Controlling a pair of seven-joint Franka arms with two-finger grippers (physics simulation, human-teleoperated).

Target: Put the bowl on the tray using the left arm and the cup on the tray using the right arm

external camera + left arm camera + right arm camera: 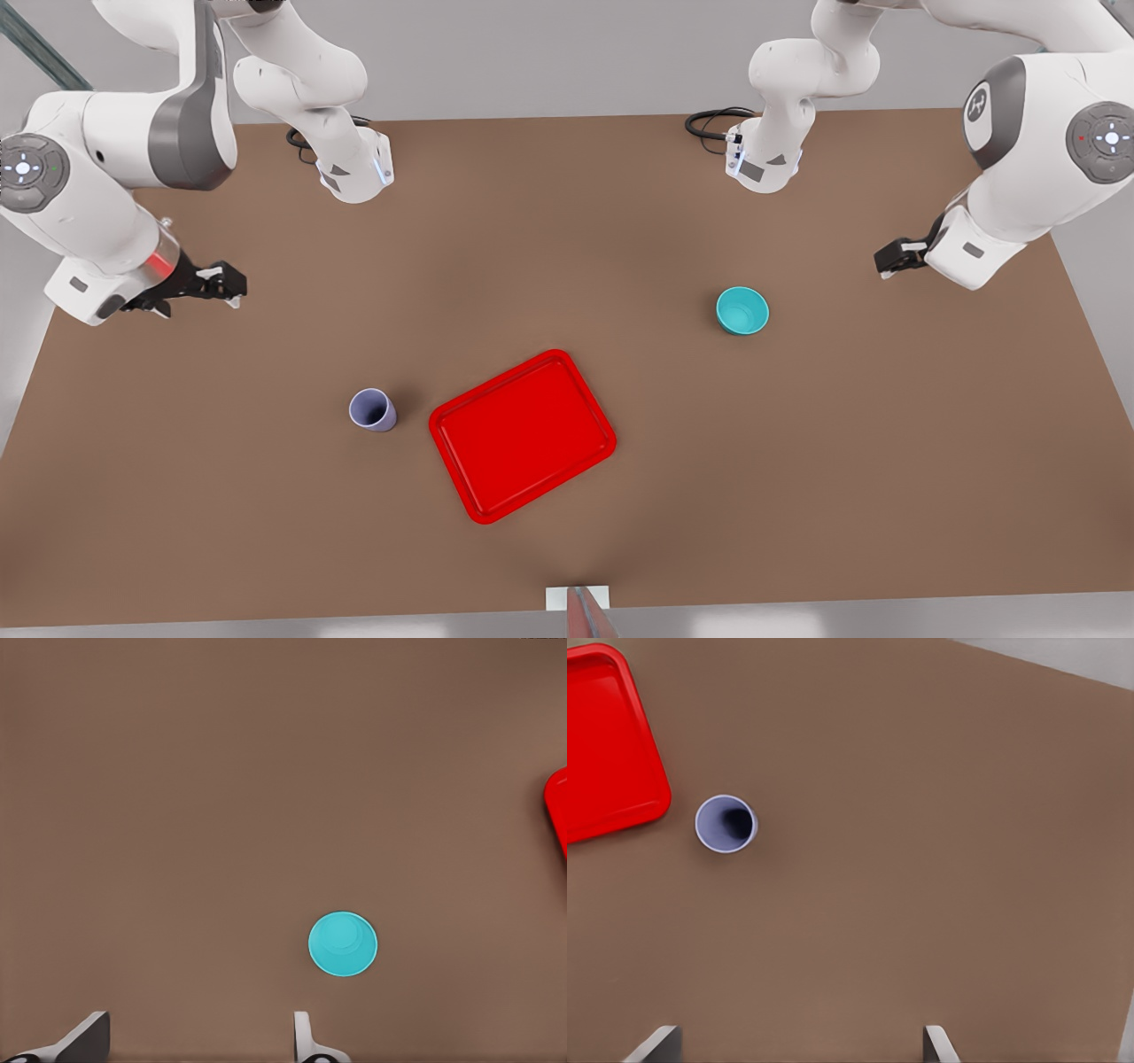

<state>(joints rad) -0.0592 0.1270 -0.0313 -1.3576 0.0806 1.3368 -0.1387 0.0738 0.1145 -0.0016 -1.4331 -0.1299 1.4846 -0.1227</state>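
The teal bowl [742, 310] [343, 943] stands upright on the brown table, towards the front view's right. My left gripper [890, 259] [197, 1032] hovers open above the table, off to the bowl's right and apart from it. The lavender cup [372, 409] [726, 824] stands upright just left of the red tray [523, 434] [558, 811] [607, 744], which lies bare at the table's middle. My right gripper [232, 283] [799, 1041], on the arm with the red wrist ring, hangs open at the front view's left, well away from the cup and holding nothing.
Both arm bases [354, 173] [766, 164] stand at the table's back edge with black cables [713, 120] beside them. A small white marker [578, 598] sits at the front edge. Bare brown table [842, 461] lies around the tray.
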